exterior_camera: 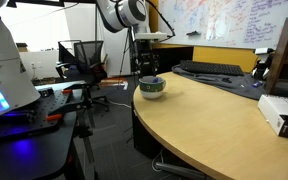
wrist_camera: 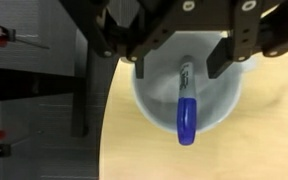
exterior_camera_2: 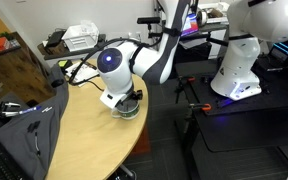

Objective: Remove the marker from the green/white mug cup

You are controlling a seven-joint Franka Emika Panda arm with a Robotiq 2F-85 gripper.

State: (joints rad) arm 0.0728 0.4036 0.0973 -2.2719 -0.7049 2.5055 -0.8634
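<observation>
- In the wrist view, the thin blue-capped marker (wrist_camera: pixel 186 105) lies in the low, round white cup with a green band (wrist_camera: pixel 149 100), near the middle of the frame; its blue cap points to the lower edge and sits over the cup's near rim, and its paler barrel runs up between the fingers
- The black Robotiq gripper (wrist_camera: pixel 183 65) enters from the top of that frame with its jaws spread, one fingertip (wrist_camera: pixel 222 65) to the right of the barrel and the other to its left, neither touching it as far as the frame shows
- In both exterior views the gripper (exterior_camera: pixel 147 68) hangs right over the cup (exterior_camera: pixel 152 90) near the curved edge of the light wooden table (exterior_camera: pixel 214 120); the cup (exterior_camera_2: pixel 132 111) is plainly visible in the first and partly hidden in the second
- The step in hand appears to be the grasp: lower straight down so the pads bracket the barrel above the cap, staying clear of the cup's wall
- Close across the barrel's width, not along it, so the round stick does not roll out of the pinch
- The cup looks light and is close to the table edge, so lift vertically and slowly; a finger snagging the rim could tip or drag it
- Whether the fingertips are already below the rim cannot be told
</observation>
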